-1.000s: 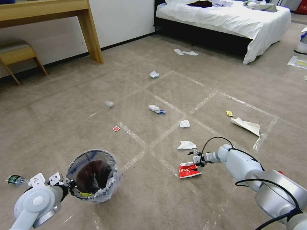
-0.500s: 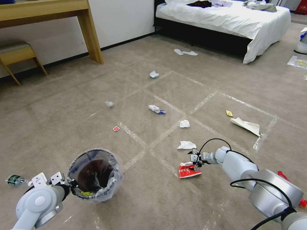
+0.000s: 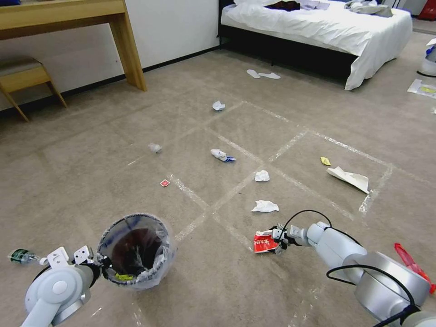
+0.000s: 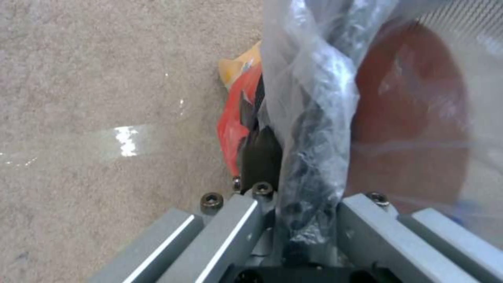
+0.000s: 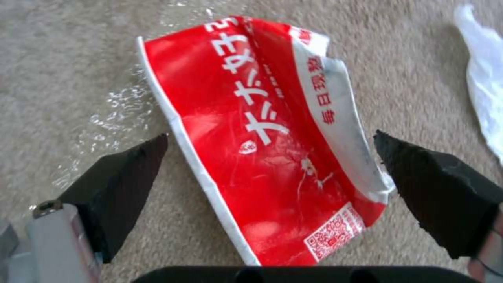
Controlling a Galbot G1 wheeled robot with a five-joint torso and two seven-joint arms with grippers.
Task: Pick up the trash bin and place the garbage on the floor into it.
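We see the floor (image 3: 281,290), a short-pile beige carpet gridded with shiny tape. At near left stands the trash bin (image 3: 134,252), round, dark inside, lined with crinkly clear plastic. The left gripper (image 3: 101,262) has its fingers closed on the bin's near rim; the left wrist view shows them pinching the bunched liner. At near right our right gripper (image 5: 270,157) spreads its dark wedge fingers (image 5: 123,177) wide on either side of the flattened red-white paper cup (image 5: 272,137), which lies on tape. A crumpled white tissue (image 3: 265,206) lies just beyond.
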